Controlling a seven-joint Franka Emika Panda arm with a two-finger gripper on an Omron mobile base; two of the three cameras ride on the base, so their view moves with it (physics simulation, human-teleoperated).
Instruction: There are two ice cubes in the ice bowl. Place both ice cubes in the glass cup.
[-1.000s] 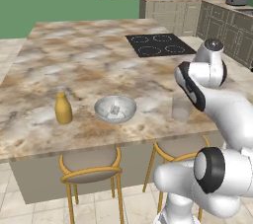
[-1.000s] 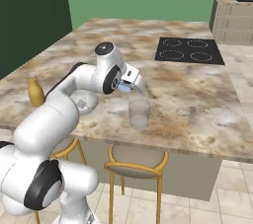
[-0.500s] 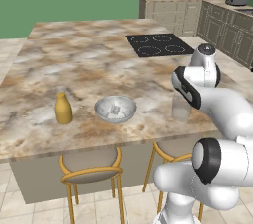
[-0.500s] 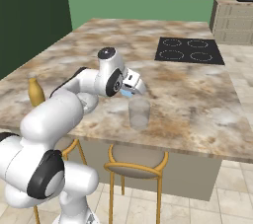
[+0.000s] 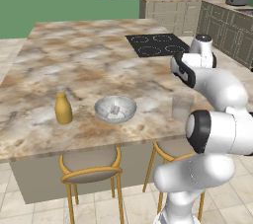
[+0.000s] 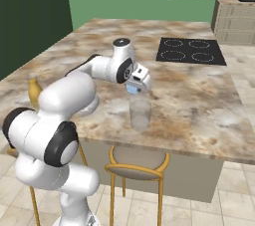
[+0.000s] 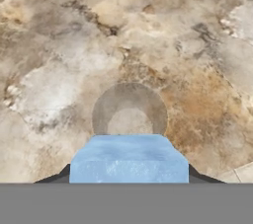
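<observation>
Clear glass cup [image 6: 140, 114], silvery metal bowl [image 5: 115, 109] — polished marble counter [image 5: 74, 70], frosty translucent ice cube [image 7: 129, 159]

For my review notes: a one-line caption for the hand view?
Gripper holding an ice cube directly above the glass cup on the counter.

There are two ice cubes: one pale blue ice cube [image 7: 129, 159] is between the finger tips in the hand view, and a second ice cube [image 5: 115, 110] lies in the single ice bowl [image 5: 101, 111]. One glass cup [image 6: 140, 114] stands on the one marble island counter [image 5: 74, 70], along with one yellow bottle [image 5: 63, 109]. Two stools [image 5: 90, 168] with golden frames sit under the counter's near edge, and one black cooktop [image 5: 157, 45] has four burner rings.
</observation>
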